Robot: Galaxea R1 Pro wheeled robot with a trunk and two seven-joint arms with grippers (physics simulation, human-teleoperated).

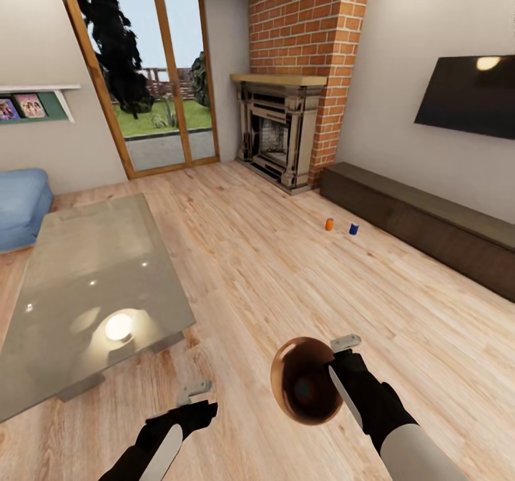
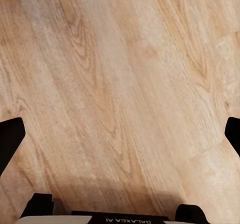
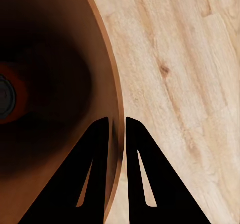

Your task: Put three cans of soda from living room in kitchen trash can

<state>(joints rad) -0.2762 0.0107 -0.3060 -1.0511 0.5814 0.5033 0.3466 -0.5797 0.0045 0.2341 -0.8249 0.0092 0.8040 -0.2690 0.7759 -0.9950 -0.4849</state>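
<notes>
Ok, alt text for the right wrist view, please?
The right tool grips the bin's rim, one finger inside, one outside. A can lies deep in the brown interior; wood floor beyond.

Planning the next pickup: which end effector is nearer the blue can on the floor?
Right. The right end effector, clamped on the bin's rim, sits almost straight below the blue can; the left end effector is further left.

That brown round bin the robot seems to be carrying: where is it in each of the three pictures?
Head view: the trash can is low, right of centre, its rim pinched by the right gripper.
Right wrist view: its tan inside shows, rim between the fingers, with an orange can at the bottom.
Left wrist view: not in it.
Shared landmark: the light wood floor.
</notes>
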